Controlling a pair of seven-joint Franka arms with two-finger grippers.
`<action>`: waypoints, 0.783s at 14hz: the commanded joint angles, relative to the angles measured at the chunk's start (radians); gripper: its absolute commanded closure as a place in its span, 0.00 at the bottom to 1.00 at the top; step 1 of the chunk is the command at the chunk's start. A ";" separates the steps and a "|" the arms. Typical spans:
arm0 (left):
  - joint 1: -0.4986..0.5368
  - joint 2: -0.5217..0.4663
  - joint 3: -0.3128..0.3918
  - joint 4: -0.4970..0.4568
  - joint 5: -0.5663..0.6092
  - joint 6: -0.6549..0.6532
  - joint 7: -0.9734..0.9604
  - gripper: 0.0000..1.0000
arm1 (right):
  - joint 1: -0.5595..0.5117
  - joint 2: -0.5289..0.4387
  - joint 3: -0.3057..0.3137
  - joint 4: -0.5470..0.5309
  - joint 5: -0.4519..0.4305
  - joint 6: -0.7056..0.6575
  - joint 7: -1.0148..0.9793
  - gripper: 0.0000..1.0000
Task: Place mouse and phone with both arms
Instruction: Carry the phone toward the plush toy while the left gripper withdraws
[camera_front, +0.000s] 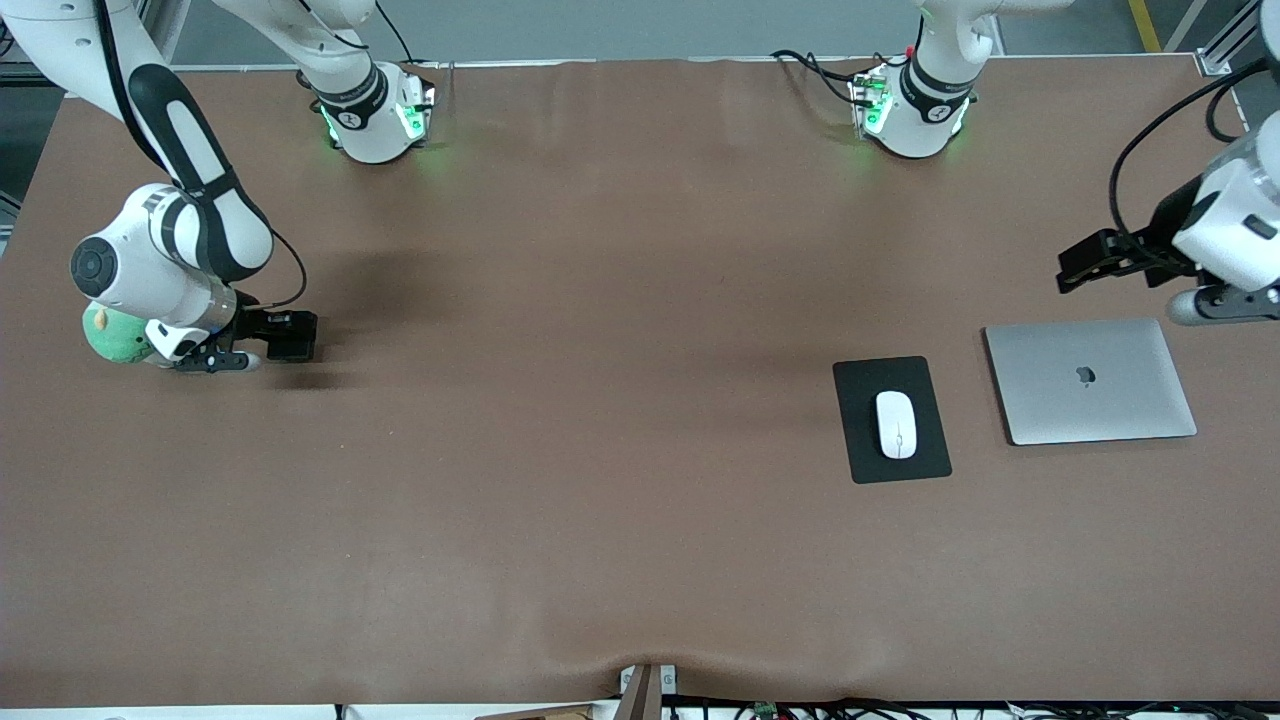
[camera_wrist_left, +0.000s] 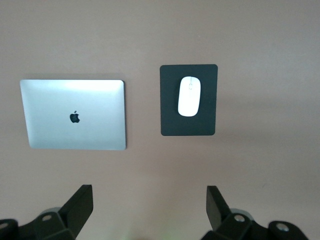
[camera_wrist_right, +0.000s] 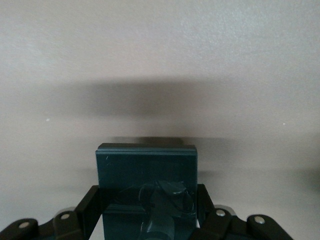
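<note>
The white mouse (camera_front: 897, 424) lies on a flat black mouse pad (camera_front: 862, 462) toward the left arm's end of the table; it also shows in the left wrist view (camera_wrist_left: 189, 96). My right gripper (camera_front: 298, 338) is shut on the black phone (camera_front: 290, 332) and holds it low over the table at the right arm's end. In the right wrist view the phone (camera_wrist_right: 146, 162) sits upright between the fingers (camera_wrist_right: 90, 202). My left gripper (camera_front: 1078, 266) is open and empty in the air, over the table by the laptop's edge; its fingers (camera_wrist_left: 82, 200) stand wide apart.
A closed silver laptop (camera_front: 1090, 380) lies beside the mouse pad, toward the left arm's end; it also shows in the left wrist view (camera_wrist_left: 75, 114). A green plush toy (camera_front: 110, 335) sits under the right arm's wrist. Brown cloth covers the table (camera_front: 600, 450).
</note>
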 joint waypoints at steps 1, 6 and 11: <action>0.014 -0.040 0.000 -0.024 -0.019 -0.011 0.060 0.00 | -0.035 0.005 0.019 -0.032 -0.010 0.047 -0.021 1.00; 0.069 -0.040 -0.062 -0.016 0.002 -0.017 0.172 0.00 | -0.035 0.028 0.020 -0.048 -0.010 0.090 -0.019 1.00; 0.064 -0.057 -0.056 -0.025 0.019 -0.056 0.205 0.00 | -0.028 0.028 0.020 -0.029 -0.010 0.054 -0.017 0.00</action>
